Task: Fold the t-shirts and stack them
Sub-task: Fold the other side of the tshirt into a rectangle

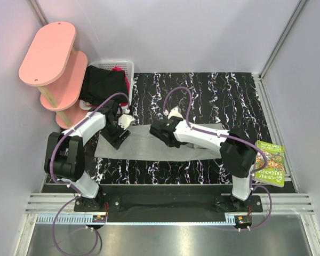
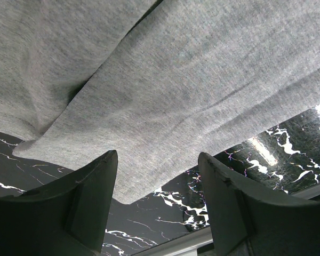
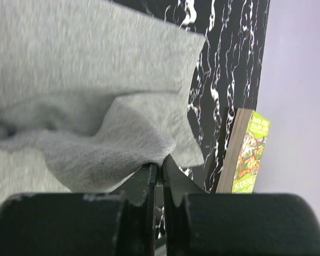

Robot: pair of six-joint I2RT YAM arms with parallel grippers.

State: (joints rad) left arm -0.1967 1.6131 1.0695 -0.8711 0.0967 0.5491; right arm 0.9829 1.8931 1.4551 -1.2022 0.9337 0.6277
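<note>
- The grey shirt (image 1: 165, 145) lay spread flat across the middle of the bench (image 1: 218, 96). It formed a wide strip from left to right, with its near edge set back from the bench's front edge.
- The right claw (image 3: 159, 168) was closed, its jaws almost together, pinching a raised fold of the grey shirt at their tips. In the right wrist view the cloth bunched up to the left of the pinch.
- The left claw (image 2: 157, 160) stood wide open and held nothing. It hovered over the shirt's hem, where a corner of cloth pointed down between the two jaws, with bare bench below.
- In the overhead view the left claw sat at the shirt's left end and the right claw near its middle, the two apart.
- The black garment (image 1: 102, 85) lay heaped in the white basket (image 1: 125, 64) at the upper left, with the magenta cloth (image 1: 117, 69) at its far side.
- A pink shelf (image 1: 48, 53) stood just left of the basket.
- A book (image 1: 270, 163) sat at the bench's right edge by the side wall, near the shirt's right end but not touching it.
- Bare marbled bench showed between the shirt's far edge and the back wall.
</note>
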